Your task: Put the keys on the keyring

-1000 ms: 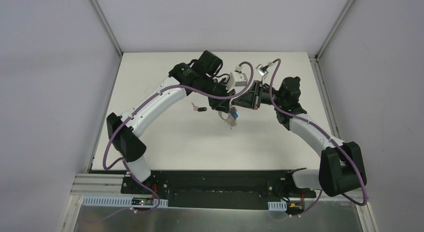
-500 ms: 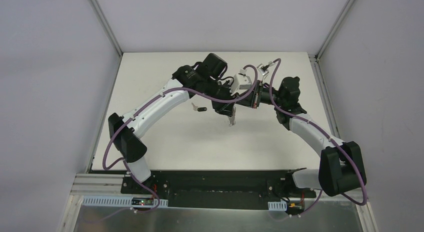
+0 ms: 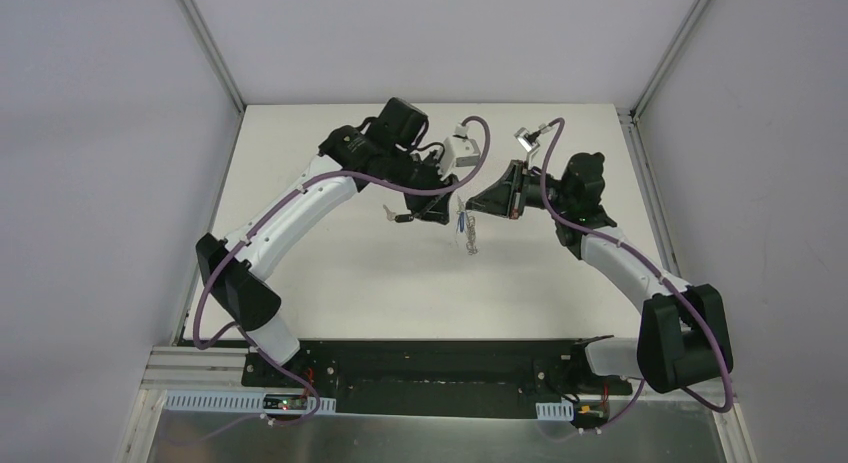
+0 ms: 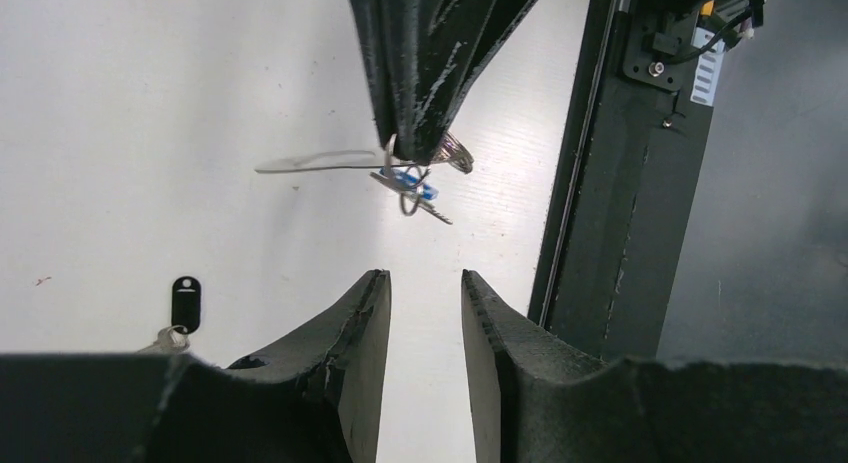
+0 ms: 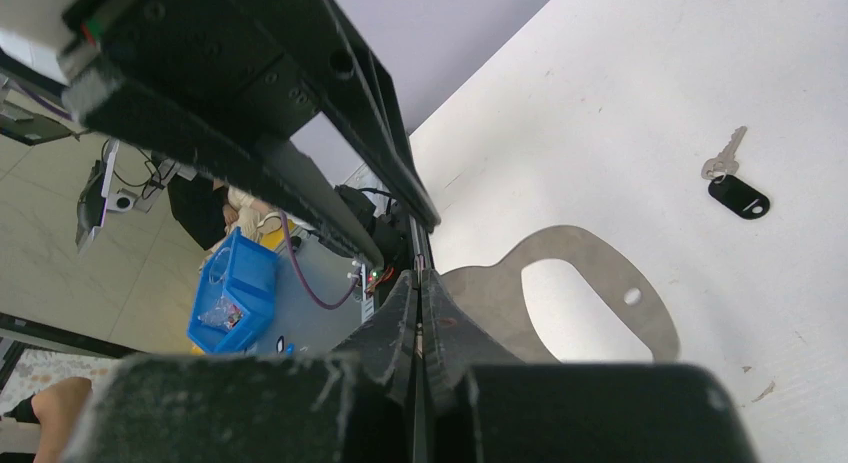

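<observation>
– While the right gripper point(image 4: 414, 148) stays clenched on the keyring point(image 4: 455, 163), where do we find the keys?
– We see the blue-tagged key point(image 4: 412, 181) hanging from the ring above mid-table. In the left wrist view it slants, blade toward four o'clock. From above, the black-headed key point(image 3: 403, 219) lies flat on the table point(image 3: 330, 273) at nine o'clock of the ring, lengthwise nine-to-three, head toward three.
– What differs for us?
– Our left gripper point(image 4: 424, 283), closed in at the ring a second ago, has backed toward nine o'clock, jaws released and empty.
</observation>
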`<state>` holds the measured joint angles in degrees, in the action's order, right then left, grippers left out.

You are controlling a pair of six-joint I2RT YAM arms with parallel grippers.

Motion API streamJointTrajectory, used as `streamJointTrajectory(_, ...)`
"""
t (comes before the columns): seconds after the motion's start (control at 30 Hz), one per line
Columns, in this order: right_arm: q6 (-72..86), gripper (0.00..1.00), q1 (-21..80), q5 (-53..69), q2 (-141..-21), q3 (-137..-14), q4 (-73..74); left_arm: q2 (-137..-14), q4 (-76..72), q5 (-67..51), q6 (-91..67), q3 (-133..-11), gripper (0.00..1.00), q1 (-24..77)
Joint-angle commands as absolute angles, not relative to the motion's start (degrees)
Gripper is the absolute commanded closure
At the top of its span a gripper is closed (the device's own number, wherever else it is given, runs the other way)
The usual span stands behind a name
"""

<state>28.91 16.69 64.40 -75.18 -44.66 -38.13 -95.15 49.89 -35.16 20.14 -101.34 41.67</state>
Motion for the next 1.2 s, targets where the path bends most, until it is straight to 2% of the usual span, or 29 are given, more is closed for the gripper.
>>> streamJointTrajectory(0.0, 27.66, 1.0, 16.45, 68.59, -72.04, -45.02, -43.4, -92.25, 47.29, -41.31, 18.41, -101.52, 0.67, 40.3)
streamJointTrajectory(0.4, 27.95, 1.0, 16.46, 69.1, -71.6, -44.67, -43.9, -97.06, 37.86, -53.67, 2.16, -101.12, 0.69, 38.21)
streamJointTrajectory(0.63, 28.39, 1.0, 16.46, 68.99, -71.81, -44.74, -44.46, -98.22, 36.04, -55.28, 0.18, -100.23, 0.75, 37.8)
streamJointTrajectory(1.17, 28.48, 1.0, 16.08, 68.47, -71.89, -44.47, -44.56, -97.94, 34.01, -56.56, -1.83, -97.43, 0.8, 37.09)
